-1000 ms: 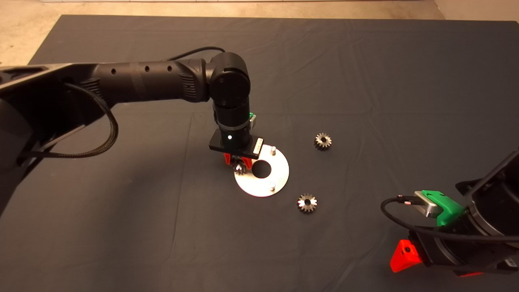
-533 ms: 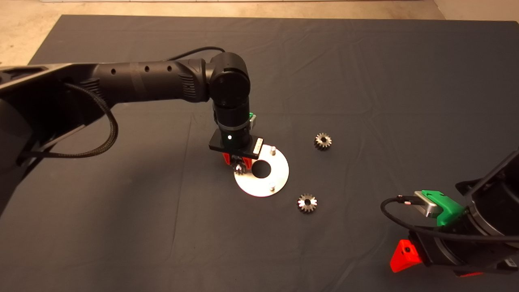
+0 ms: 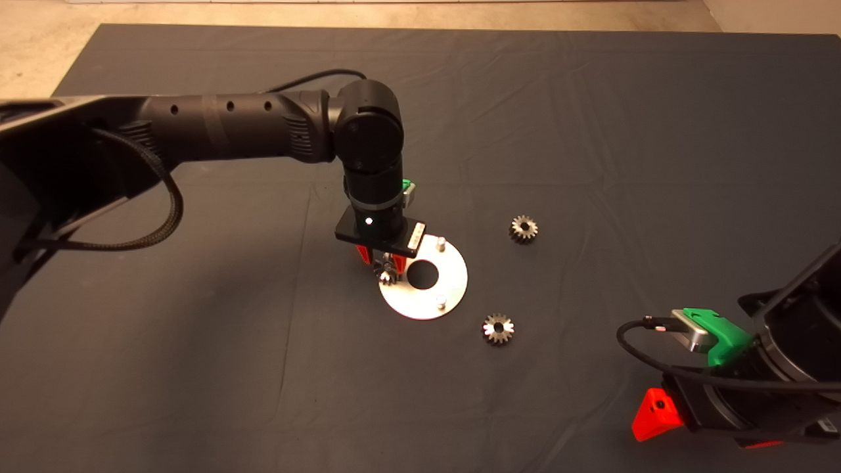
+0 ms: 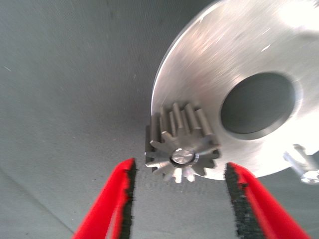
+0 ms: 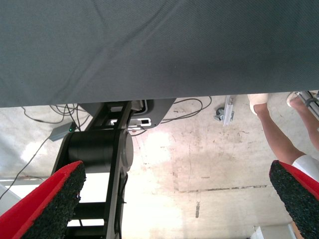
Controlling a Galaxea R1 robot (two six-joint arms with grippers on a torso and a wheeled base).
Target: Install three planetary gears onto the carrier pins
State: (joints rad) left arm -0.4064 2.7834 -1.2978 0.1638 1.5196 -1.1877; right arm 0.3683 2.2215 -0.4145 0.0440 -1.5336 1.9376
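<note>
Gear seated on pin, left gripper (image 4: 179,199) released.
One planetary gear (image 4: 182,147) sits on a carrier pin (image 4: 181,156) at the disc (image 4: 239,50) edge, fingers spread either side, not touching. Two gears (image 3: 523,228) (image 3: 498,328) lie on the mat (image 3: 591,118). Right gripper (image 5: 179,199) parked, fingers wide apart.

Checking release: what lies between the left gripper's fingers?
In the left wrist view, a planetary gear seated on a carrier pin, clear of both fingers.
</note>
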